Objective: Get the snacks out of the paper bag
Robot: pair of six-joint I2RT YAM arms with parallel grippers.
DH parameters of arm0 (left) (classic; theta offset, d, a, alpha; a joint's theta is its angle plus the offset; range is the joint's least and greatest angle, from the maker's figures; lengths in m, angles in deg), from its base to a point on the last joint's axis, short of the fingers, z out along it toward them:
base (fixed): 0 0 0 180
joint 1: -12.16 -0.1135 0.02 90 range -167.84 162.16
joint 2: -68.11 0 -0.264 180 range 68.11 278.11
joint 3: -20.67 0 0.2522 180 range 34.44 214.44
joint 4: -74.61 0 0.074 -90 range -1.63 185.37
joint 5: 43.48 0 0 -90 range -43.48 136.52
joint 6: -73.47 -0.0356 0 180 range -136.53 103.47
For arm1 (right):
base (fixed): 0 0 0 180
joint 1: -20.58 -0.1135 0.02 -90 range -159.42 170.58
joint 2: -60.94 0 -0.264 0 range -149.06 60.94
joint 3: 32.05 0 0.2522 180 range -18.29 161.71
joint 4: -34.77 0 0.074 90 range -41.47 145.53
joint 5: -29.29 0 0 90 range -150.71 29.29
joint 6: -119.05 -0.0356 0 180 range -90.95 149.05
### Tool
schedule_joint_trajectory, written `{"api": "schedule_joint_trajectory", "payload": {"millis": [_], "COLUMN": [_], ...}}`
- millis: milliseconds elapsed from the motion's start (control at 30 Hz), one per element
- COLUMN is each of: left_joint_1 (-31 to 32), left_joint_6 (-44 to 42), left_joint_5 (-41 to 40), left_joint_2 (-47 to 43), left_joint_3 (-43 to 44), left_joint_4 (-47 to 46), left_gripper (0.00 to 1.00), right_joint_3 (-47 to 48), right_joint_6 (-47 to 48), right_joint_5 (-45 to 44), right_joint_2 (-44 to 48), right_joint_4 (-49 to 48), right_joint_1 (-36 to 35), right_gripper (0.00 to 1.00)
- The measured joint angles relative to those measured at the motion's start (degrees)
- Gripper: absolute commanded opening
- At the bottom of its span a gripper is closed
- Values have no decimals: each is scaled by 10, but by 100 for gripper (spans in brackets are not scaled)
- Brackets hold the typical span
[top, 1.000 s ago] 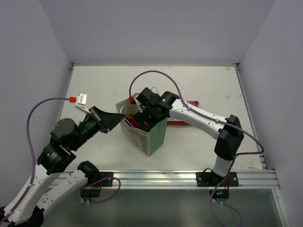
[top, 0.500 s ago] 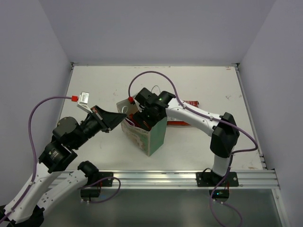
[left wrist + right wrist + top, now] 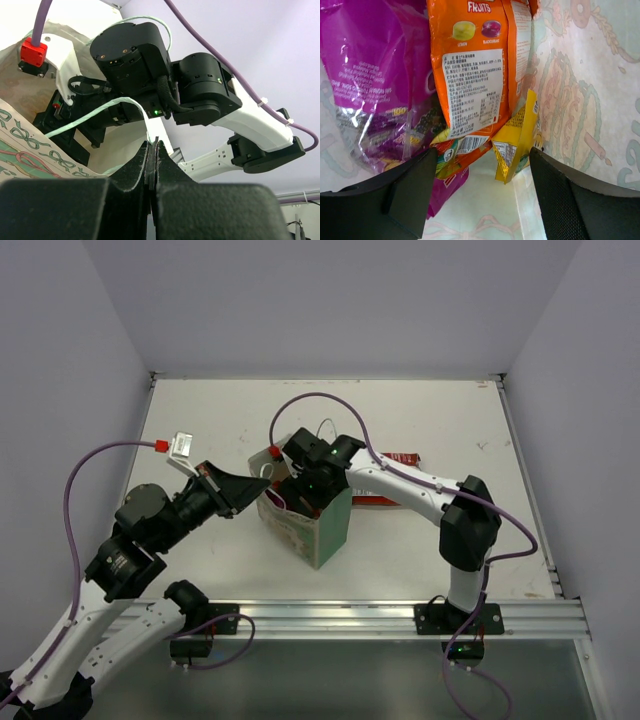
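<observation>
Top external, item list:

1) paper bag (image 3: 335,528): upright on white surface (image 3: 450,420), approx. centre, mouth up. Mint-green side faces near-right, cream patterned face near-left.

2) left fingers (image 3: 245,490): at bag's left rim. Left wrist view: both fingers pressed tight together, clenched on thin white string handle (image 3: 146,115). String pinched betw. the tips, loop running up & back twd bag.

3) right arm (image 3: 420,485): reaches in from right, wrist over bag mouth. Tips hidden in top view. Right wrist view: right fingers (image 3: 405,195) inside bag, released, spread wide, one at each lower corner of view, nothing gripped. Contact w/ packets: cannot tell.

4) snacks in bag (right wrist view):
- magenta packet (image 3: 370,65): left, crinkled foil.
- orange packet (image 3: 470,75): centre, white label panel facing cam, overlapping magenta packet's edge.
- yellow packet (image 3: 517,137): small, touching orange packet's lower-right corner, next to bag's cream inner wall (image 3: 575,100).

5) red-and-white packet (image 3: 404,457): outside bag, flat on surface beyond right arm, partly hidden by it, right beside bag.

6) misc.: purple cable (image 3: 330,398) looping over right arm; metal rail (image 3: 350,618) along near edge w/ both arm bases.
</observation>
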Motion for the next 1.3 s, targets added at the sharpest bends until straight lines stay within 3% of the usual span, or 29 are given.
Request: {"api": "schedule_joint_trajectory", "payload": {"millis": [500, 567, 600, 667, 700, 900, 1167, 1300], "left_joint_1": [0, 0, 0, 0, 0, 0, 0, 0], "left_joint_6": [0, 0, 0, 0, 0, 0, 0, 0], "left_joint_5": [4, 5, 5, 5, 6, 6, 4, 3], "left_joint_2": [16, 17, 17, 17, 17, 20, 13, 9], "left_joint_3": [0, 0, 0, 0, 0, 0, -10, -21], "left_joint_4": [-12, -12, -12, -12, -12, -12, -12, -13], "left_gripper": [0, 0, 0, 0, 0, 0, 0, 0], "right_joint_3": [-69, -69, -69, -70, -70, -75, -73, -20], "right_joint_6": [-16, -16, -17, -17, -19, -22, -37, -46], "right_joint_5": [-3, -3, -3, -3, -4, -16, -29, -32], "right_joint_2": [11, 11, 11, 11, 11, 12, 54, 91], "right_joint_4": [-85, -86, -87, -90, -91, -93, -53, -2], "right_joint_1": [0, 0, 0, 0, 0, 0, 0, 0], "right_gripper": [72, 64, 52, 40, 29, 0, 0, 0]}}
